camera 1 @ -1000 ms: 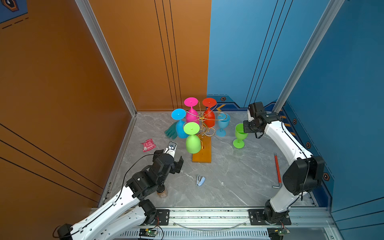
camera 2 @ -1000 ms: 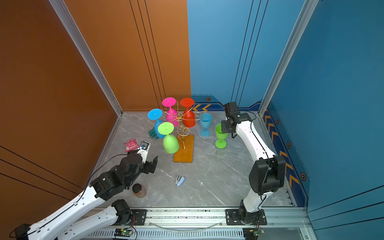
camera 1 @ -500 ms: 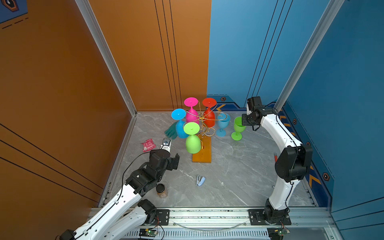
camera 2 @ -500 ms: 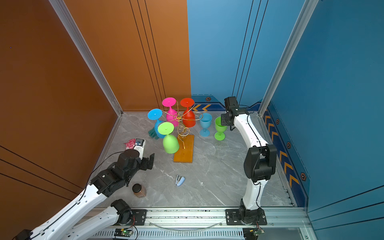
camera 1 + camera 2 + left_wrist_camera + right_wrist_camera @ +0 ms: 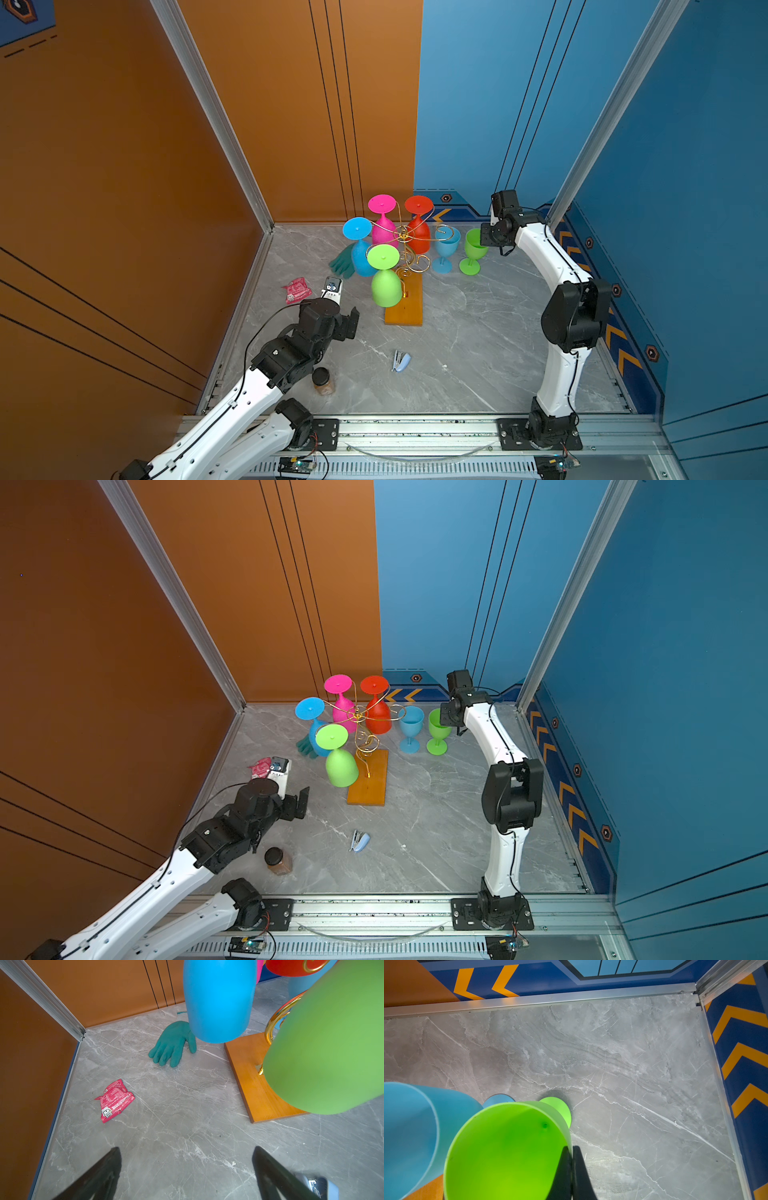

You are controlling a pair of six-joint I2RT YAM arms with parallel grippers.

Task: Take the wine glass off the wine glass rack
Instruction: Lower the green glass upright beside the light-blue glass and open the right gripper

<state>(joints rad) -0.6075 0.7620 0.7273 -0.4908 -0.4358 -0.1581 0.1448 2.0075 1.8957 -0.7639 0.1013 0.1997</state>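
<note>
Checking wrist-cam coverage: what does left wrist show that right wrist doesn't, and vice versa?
Only left wrist: the open left gripper, teal glove, pink wrapper, and the hanging blue glass and hanging green glass over the base of the wine glass rack. Only right wrist: the right gripper shut on the rim of the upright green glass, beside the upright blue glass. Both: the grey marble table.

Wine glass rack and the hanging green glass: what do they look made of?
Wine glass rack: thin gold wire with a glossy shine, likely metal. Its wooden base: orange-brown, faint grain, smooth finish. Hanging green glass: opaque, matte, evenly coloured, so probably plastic rather than real glass.
</note>
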